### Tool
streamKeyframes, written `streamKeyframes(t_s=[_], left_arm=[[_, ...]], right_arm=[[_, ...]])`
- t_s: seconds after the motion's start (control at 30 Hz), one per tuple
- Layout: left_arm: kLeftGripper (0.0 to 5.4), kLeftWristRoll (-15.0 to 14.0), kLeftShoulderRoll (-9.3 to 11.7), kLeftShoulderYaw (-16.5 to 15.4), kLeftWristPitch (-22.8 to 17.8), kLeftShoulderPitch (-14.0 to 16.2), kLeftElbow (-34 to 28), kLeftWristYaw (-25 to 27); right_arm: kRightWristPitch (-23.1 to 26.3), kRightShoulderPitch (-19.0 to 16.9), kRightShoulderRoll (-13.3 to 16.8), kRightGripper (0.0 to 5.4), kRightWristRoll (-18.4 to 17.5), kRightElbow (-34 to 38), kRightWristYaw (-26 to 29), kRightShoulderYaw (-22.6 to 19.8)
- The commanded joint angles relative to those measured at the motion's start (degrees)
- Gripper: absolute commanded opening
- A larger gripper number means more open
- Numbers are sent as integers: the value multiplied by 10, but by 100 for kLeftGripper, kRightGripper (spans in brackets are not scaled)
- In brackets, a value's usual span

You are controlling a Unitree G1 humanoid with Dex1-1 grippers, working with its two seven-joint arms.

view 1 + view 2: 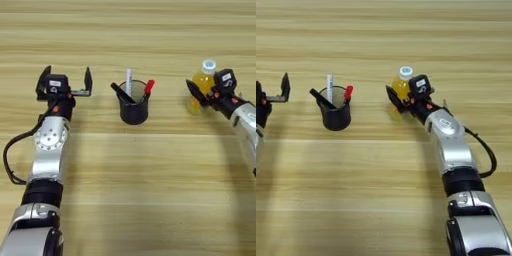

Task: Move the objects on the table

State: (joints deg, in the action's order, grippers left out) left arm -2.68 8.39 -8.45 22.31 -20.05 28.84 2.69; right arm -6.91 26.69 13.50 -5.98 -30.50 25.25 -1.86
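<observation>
A small clear bottle of orange drink [204, 80] with a white cap is held at the right of the table [150, 190]. My right gripper [398, 95] reaches in from the right and is shut on the bottle's lower body. One black finger [393, 99] lies across the bottle's near side, and the other finger is hidden behind it. Whether the bottle's base touches the wood cannot be told. At the left of the table my left gripper [67, 79] is open, its two fingers spread wide with nothing between them.
A black cup [134, 109] holding pens, one with a red cap, stands in the middle between the two grippers. A black cable [487, 155] loops beside my right forearm, and another [7, 160] beside my left forearm.
</observation>
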Motion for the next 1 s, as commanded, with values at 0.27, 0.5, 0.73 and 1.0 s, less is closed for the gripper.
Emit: streamKeyframes(t_s=[0.27,0.5,0.73,1.0], left_arm=[[540,1,-7,-3,67,-26,71,-4],[540,-2,-7,-4,74,-28,82,-3],[540,-2,-7,-4,77,-30,88,-3],[540,-2,-6,-4,79,-33,94,-2]], right_arm=[[-64,25,-10,353,19,-70,-11,3],[-77,29,-15,353,22,-96,-13,4],[-82,32,-15,353,24,-103,-14,3],[-82,36,-16,466,22,-102,-15,1]])
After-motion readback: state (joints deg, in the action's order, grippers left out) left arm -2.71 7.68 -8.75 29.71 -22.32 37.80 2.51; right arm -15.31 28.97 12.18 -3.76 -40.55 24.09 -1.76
